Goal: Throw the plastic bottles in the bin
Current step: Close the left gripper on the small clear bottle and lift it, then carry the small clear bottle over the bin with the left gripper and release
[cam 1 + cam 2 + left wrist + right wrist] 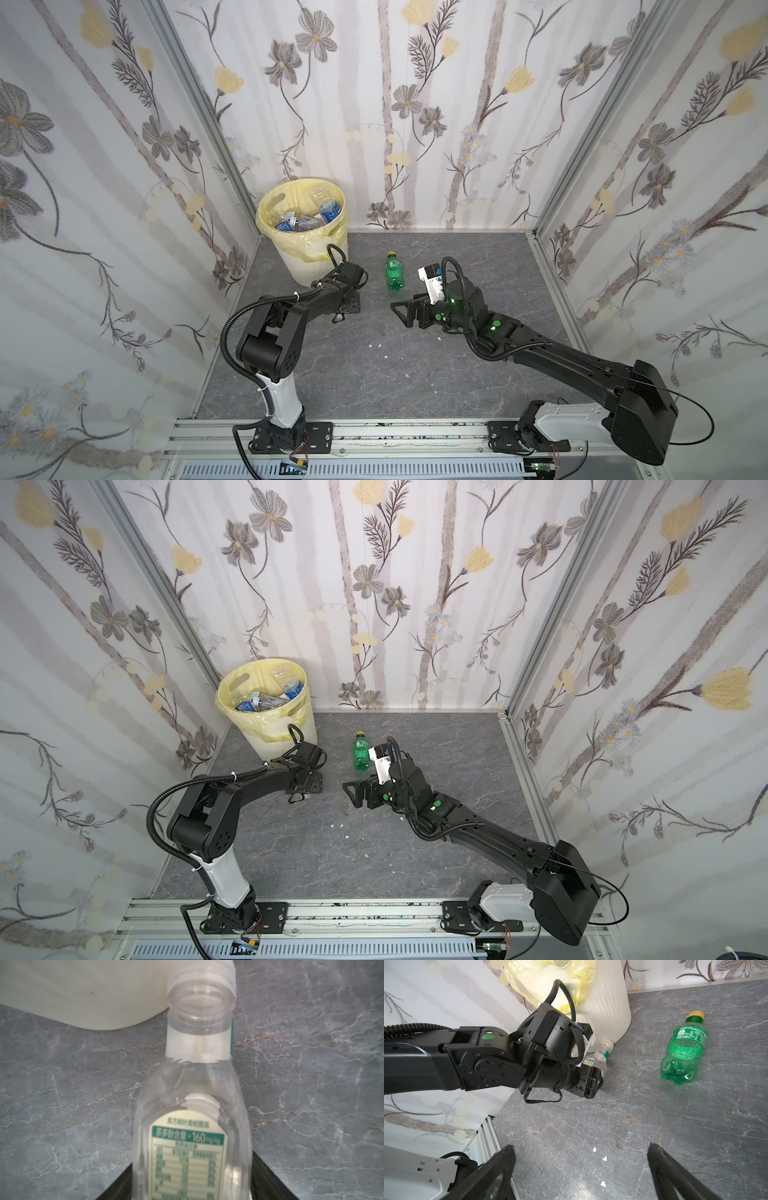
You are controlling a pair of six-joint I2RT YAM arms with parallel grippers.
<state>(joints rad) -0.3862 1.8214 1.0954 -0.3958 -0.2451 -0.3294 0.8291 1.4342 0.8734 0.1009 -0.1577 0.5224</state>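
At the foot of the bin [608,1012], the left gripper [193,1157] straddles a clear bottle [193,1084]; pinched or not, I can't tell. Next, I'd guess: squeeze, lift above the rim. Right gripper [581,1147] gapes empty.

Open middle and right, crowded far-left corner

The surface [457,374] lies bare across its middle, near edge and right side, leaving room all round the wide-open right gripper [580,1147]. The bin [293,266] stands in the far-left corner, close to both walls. A clear bottle [600,1057] lies at the bin's foot between the left gripper's [600,1072] fingers, and that arm fills the gap. A green bottle [394,274] lies apart, reachable from every side.
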